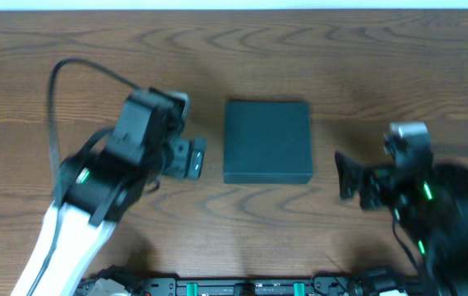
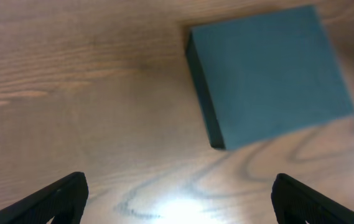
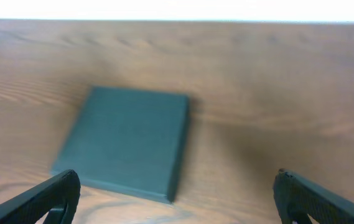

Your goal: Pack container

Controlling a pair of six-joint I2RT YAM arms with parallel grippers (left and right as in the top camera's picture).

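Container [image 1: 266,141]: closed, flat on wooden table [image 1: 365,66], between both grippers, touching neither. Left gripper [image 1: 194,157] just beside its left edge, fingers [image 2: 58,198] wide apart. Right gripper [image 1: 346,176] near its right edge, fingers [image 3: 46,199] wide apart. Near-square outline; long axis and hinge side not discernible.

Brown wood-grain bench [image 1: 365,57], dark teal container [image 1: 267,141] lying flat and closed on it, midway between left and right edges
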